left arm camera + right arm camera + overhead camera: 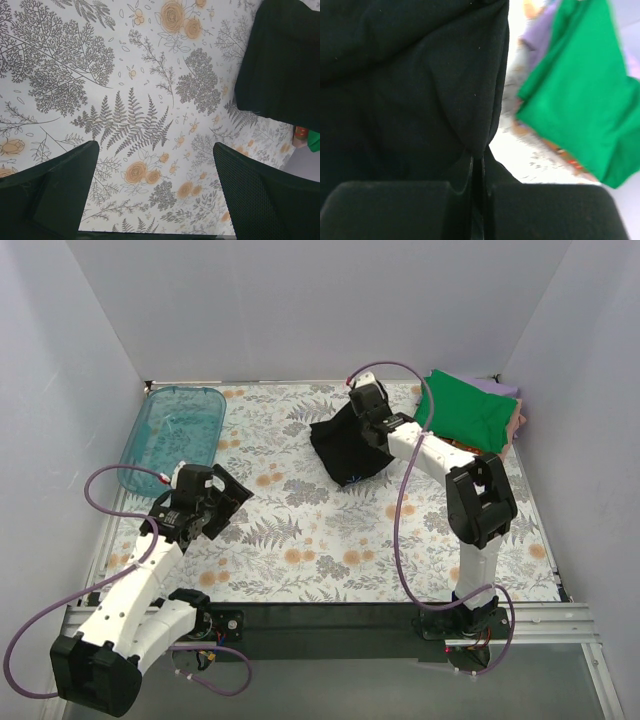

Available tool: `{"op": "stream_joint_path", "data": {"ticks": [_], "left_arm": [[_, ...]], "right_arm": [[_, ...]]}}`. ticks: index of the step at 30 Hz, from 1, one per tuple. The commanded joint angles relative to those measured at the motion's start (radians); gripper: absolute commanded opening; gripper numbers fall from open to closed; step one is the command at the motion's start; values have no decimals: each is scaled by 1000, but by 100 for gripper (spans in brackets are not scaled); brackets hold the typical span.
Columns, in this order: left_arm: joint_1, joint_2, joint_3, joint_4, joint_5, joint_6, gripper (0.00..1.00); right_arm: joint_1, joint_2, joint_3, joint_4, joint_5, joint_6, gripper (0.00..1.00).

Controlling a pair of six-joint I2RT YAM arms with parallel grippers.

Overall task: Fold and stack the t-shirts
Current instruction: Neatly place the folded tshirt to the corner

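Observation:
The black t-shirt (345, 450) hangs bunched from my right gripper (366, 412) over the table's far middle; it fills the right wrist view (410, 90) and shows at the upper right of the left wrist view (285, 60). My right gripper (477, 170) is shut on the black cloth. The green t-shirt (468, 410) lies on a stack at the far right, with lilac (500, 388), pink and orange edges under it; it also shows in the right wrist view (580, 95). My left gripper (228, 502) is open and empty over the floral cloth at the left (155, 190).
A translucent teal tray (175, 435) stands at the far left. The floral tablecloth (330, 540) covers the table. White walls close in the back and both sides.

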Motion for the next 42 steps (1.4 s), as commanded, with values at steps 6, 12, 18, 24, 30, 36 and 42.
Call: {"op": "stream_joint_path", "data": {"ticks": [6, 12, 18, 24, 30, 36, 42], "left_arm": [[-4, 37, 52, 57, -21, 5, 98], [-2, 120, 54, 132, -40, 27, 98], [-2, 214, 83, 165, -72, 41, 98], [3, 246, 85, 181, -93, 41, 98], [4, 248, 80, 182, -87, 41, 98], [3, 240, 74, 182, -83, 41, 98], [3, 238, 72, 187, -84, 41, 98]], "right_arm": [[-115, 51, 203, 33, 77, -122, 1], [-170, 71, 291, 33, 48, -136, 1], [-204, 107, 363, 33, 64, -144, 1], [-232, 111, 421, 33, 75, -138, 1], [-247, 97, 472, 23, 64, -129, 1], [-270, 99, 536, 5, 52, -90, 1], [-282, 104, 607, -16, 11, -56, 1]]}}
